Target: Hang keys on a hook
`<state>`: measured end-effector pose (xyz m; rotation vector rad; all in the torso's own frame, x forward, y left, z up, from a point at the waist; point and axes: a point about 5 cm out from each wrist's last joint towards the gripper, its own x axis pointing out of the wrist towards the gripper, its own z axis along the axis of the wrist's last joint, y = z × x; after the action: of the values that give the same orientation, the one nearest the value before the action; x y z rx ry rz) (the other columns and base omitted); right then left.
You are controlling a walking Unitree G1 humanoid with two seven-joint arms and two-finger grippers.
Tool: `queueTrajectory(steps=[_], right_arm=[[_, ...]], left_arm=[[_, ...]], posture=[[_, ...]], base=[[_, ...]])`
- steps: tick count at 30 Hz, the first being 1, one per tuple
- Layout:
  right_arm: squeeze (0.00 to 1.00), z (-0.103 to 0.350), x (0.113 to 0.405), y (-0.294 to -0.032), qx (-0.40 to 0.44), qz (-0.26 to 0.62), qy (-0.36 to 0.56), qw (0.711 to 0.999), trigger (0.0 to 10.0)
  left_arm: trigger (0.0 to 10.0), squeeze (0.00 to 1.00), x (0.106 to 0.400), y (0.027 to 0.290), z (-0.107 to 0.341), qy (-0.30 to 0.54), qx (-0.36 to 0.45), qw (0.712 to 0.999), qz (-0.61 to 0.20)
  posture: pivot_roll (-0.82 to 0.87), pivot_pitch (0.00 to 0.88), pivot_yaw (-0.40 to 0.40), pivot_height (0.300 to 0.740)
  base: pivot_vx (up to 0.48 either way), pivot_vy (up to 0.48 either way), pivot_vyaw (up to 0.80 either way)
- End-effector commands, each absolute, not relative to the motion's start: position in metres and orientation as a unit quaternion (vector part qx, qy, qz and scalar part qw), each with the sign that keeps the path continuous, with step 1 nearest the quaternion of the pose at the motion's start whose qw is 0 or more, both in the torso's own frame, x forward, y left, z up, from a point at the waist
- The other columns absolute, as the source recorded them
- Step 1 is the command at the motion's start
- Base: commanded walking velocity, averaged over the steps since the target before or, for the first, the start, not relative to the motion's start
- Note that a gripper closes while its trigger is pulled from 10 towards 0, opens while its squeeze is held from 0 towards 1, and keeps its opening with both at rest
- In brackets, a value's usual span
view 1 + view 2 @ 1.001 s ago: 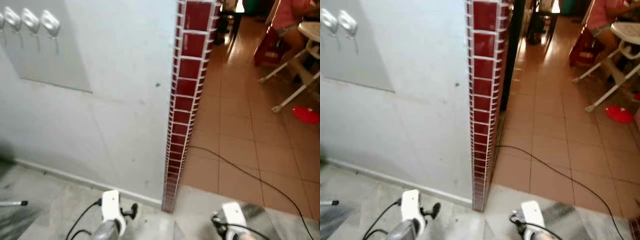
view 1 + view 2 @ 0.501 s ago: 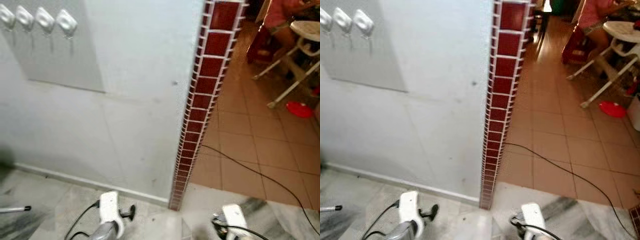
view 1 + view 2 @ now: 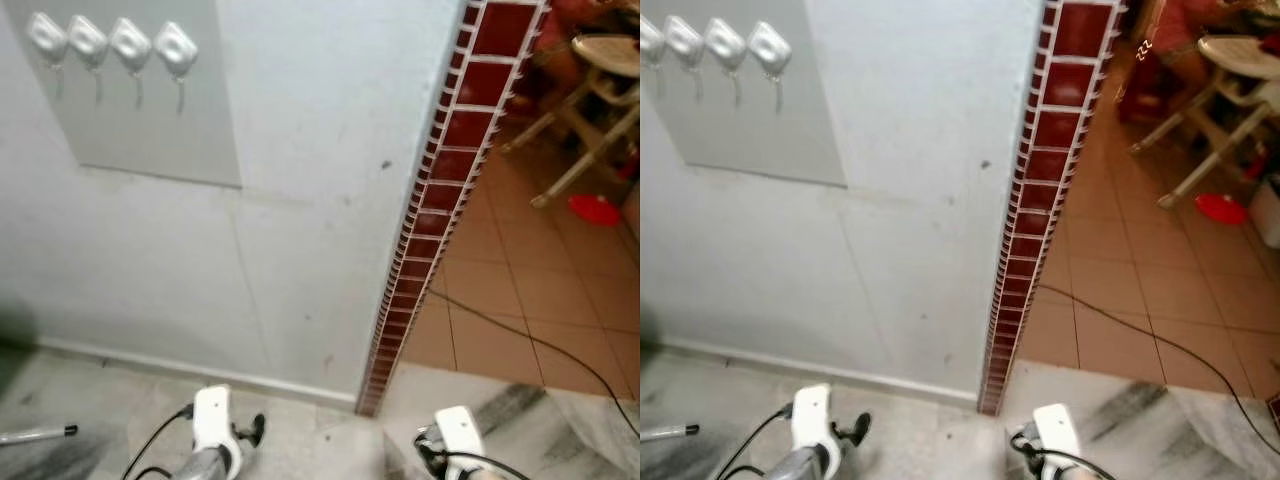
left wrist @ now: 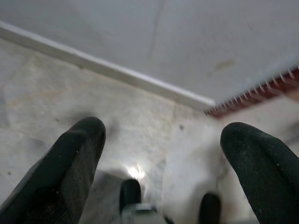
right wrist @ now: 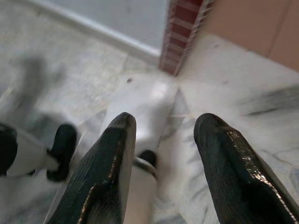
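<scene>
Four hooks (image 3: 112, 47) now sit in a row near the top left of the head views, where a second ago fewer showed and they were cut off at the edge. The whole scene has slid rightward together, so the camera has turned left toward the wall; the things themselves have not moved. That reads as the robot still turning left, with no keys in its grippers to hang.

The hooks are small, rounded, glossy pads, silver-white, each with a thin prong hanging below. They are fixed along the upper part of a flat grey panel (image 3: 160, 130) mounted on the pale painted wall (image 3: 300, 230), which is matte and lightly scuffed. The wall ends at a corner faced with dark red glazed tiles (image 3: 440, 190) with white grout. Beyond it lie terracotta floor tiles (image 3: 500, 320) crossed by a thin black cable (image 3: 540, 345). Close to the robot the floor (image 3: 110, 400) is grey-veined marble with a white skirting at the wall's foot.

Both arms hang low. The left gripper (image 4: 163, 154) has its thick, matte black fingers spread wide over the marble, nothing between them. The right gripper (image 5: 163, 140) is likewise parted and empty; its fingers have a finely ribbed texture. No keys can be made out anywhere, so where they are is not clear.
</scene>
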<state>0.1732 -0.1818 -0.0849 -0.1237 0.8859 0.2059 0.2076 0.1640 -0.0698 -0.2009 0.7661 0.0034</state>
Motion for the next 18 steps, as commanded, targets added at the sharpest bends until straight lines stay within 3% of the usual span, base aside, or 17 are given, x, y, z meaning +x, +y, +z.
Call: queueTrajectory(steps=[1, 18], right_arm=[[0.0, -0.0837, 0.1739, -0.1899, -0.071, 0.092, 0.428, 0.896, 10.0], [0.0, -0.0832, 0.1747, -0.1911, -0.077, 0.094, 0.427, 0.896, 10.0]], left_arm=[[10.0, 0.0, 0.2031, 0.157, -0.0729, 0.382, -0.102, 0.918, -0.008], [10.0, 0.0, 0.2037, 0.1561, -0.0727, 0.382, -0.103, 0.918, -0.008]], posture=[[-0.05, 0.0, 0.004, 0.74], [-0.05, 0.0, 0.0, 0.74]], base=[[0.0, 0.36, 0.8], [0.0, 0.362, 0.8]])
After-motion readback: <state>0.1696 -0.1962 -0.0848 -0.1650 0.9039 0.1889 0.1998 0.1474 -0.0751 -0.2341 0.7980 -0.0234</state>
